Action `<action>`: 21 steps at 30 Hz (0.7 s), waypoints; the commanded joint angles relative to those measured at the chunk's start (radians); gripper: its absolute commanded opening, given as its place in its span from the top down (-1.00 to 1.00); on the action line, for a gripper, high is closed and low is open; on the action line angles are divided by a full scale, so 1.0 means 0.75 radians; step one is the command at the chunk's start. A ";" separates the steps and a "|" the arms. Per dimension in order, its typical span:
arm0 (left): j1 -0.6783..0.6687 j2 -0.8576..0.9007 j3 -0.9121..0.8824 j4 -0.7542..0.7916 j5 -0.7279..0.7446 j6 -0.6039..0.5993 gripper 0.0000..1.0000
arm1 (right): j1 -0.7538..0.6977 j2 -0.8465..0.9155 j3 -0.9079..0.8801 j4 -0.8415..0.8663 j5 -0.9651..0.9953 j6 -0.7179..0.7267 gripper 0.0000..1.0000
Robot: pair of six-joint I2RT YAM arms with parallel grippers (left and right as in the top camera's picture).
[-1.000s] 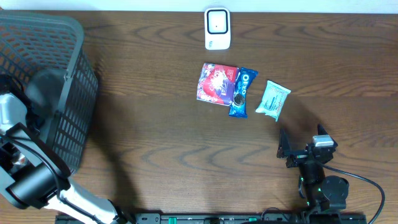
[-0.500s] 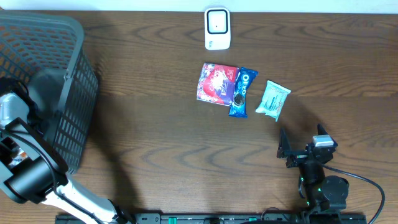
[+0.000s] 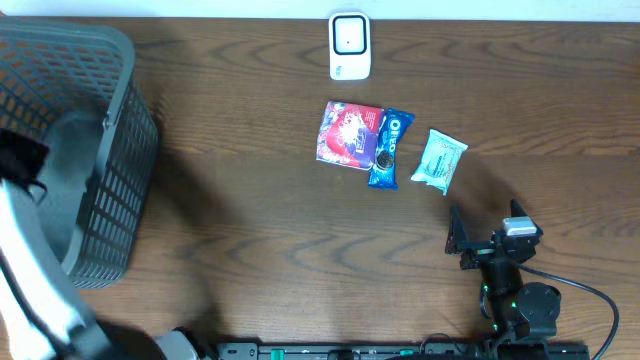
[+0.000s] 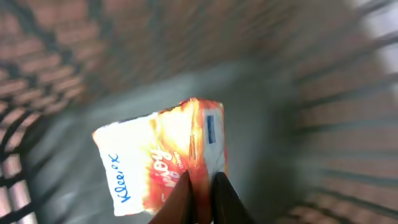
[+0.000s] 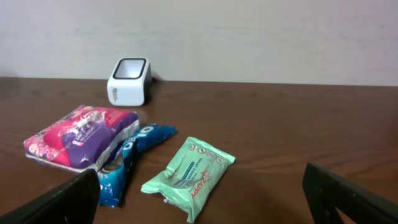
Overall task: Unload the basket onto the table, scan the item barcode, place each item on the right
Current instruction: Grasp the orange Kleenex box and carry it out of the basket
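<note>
Inside the grey mesh basket (image 3: pixel 110 190) at left, our left jaws just pinched the orange-white Kleenex tissue pack (image 4: pixel 161 162); right jaws spread; we expect scanning next.

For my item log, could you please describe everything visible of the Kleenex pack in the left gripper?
The Kleenex pack is a soft plastic-wrapped packet, white and orange with blue lettering and a blue label. It is tilted inside the grey mesh basket, pinched at its lower edge by the shut left gripper. The view is blurred; no barcode shows.
</note>
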 commanded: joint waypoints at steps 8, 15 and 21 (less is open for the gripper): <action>-0.444 -0.465 0.016 0.185 0.538 -0.136 0.86 | 0.010 -0.007 -0.002 -0.004 0.002 0.019 -0.98; -1.073 -0.342 0.008 0.130 0.398 0.113 0.86 | 0.010 -0.007 -0.002 -0.004 0.002 0.019 -0.99; -1.413 -0.095 0.008 0.193 0.239 0.349 0.85 | 0.010 -0.007 -0.002 -0.004 0.002 0.019 -0.99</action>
